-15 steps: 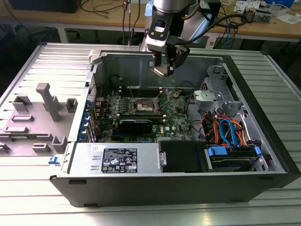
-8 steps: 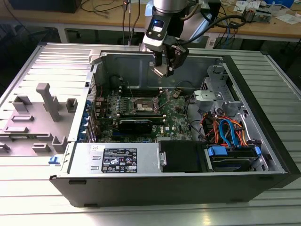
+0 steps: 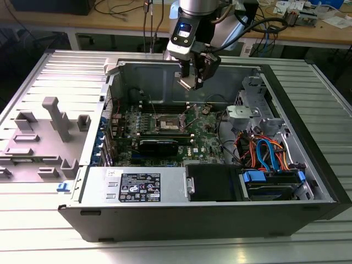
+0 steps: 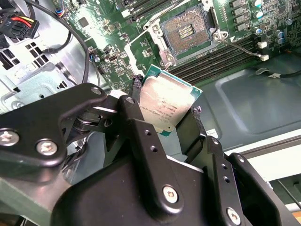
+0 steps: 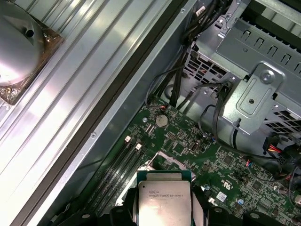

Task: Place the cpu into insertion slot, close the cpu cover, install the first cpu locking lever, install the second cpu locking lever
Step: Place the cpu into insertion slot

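My gripper (image 3: 190, 82) hangs over the open computer case, above the motherboard, shut on the cpu (image 3: 187, 83). In both wrist views the cpu (image 4: 165, 104) (image 5: 164, 203) is a small square chip with a dull silver top and green rim, pinched at two opposite edges by the black fingers (image 4: 136, 117). The insertion slot (image 4: 187, 30) (image 3: 168, 124) lies bare below and ahead of it, its contact field uncovered. A silvery metal frame (image 4: 157, 28) borders the slot; I cannot tell how the cpu cover stands. A thin wire lever (image 4: 240, 47) sticks out sideways from the slot.
Memory slots (image 4: 221, 56) run beside the slot. A black expansion card (image 3: 158, 144) lies in front of it. A grey drive cage (image 3: 250, 113) and coloured cables (image 3: 267, 154) fill the exterior view's right. A grey fixture (image 3: 55, 118) stands outside the case on the ribbed table.
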Motion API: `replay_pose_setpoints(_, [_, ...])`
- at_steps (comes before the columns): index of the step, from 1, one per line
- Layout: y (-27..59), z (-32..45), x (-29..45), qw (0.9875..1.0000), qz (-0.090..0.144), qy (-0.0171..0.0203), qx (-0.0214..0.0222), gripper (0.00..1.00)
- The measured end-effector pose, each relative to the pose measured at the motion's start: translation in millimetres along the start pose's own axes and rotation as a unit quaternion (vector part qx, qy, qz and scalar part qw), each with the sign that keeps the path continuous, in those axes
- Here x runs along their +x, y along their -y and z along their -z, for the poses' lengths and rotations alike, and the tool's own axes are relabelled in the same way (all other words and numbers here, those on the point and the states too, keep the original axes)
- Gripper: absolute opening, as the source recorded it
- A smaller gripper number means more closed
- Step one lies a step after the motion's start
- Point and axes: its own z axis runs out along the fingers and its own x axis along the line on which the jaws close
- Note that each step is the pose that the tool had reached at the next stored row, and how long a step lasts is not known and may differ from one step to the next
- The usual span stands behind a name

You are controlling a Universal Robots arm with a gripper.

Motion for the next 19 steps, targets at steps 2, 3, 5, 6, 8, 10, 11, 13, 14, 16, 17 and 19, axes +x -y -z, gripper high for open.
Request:
replay_pose_setpoints(2, [0.0, 0.0, 0.0, 1.0000, 0.000, 0.0000, 0.0000, 0.55])
replay_pose_setpoints(3, [0.0, 0.0, 0.0, 1.0000, 0.000, 0.0000, 0.0000, 0.55])
replay_pose_setpoints(5, [0.0, 0.0, 0.0, 1.0000, 0.000, 0.0000, 0.0000, 0.55])
replay_pose_setpoints(6, [0.0, 0.0, 0.0, 1.0000, -0.002, 0.0002, 0.0000, 0.55])
replay_pose_setpoints(8, [0.0, -0.2, 0.0, 0.9999, -0.012, 0.0010, -0.0003, 0.55])
replay_pose_setpoints(10, [0.0, -0.6, 0.0, 0.9995, -0.030, 0.0024, -0.0006, 0.55])
replay_pose_setpoints(11, [0.0, -0.8, 0.0, 0.9993, -0.038, 0.0031, -0.0007, 0.55])
replay_pose_setpoints(13, [0.1, -1.4, 0.0, 0.9985, -0.054, 0.0044, -0.0010, 0.55])
replay_pose_setpoints(14, [0.1, -1.6, 0.0, 0.9980, -0.062, 0.0051, -0.0012, 0.55])
replay_pose_setpoints(16, [0.2, -2.2, -0.1, 0.9969, -0.078, 0.0063, -0.0015, 0.55])
replay_pose_setpoints(17, [0.2, -2.5, -0.1, 0.9962, -0.087, 0.0070, -0.0016, 0.55])
replay_pose_setpoints(19, [0.2, -3.0, -0.1, 0.9947, -0.103, 0.0083, -0.0019, 0.55])
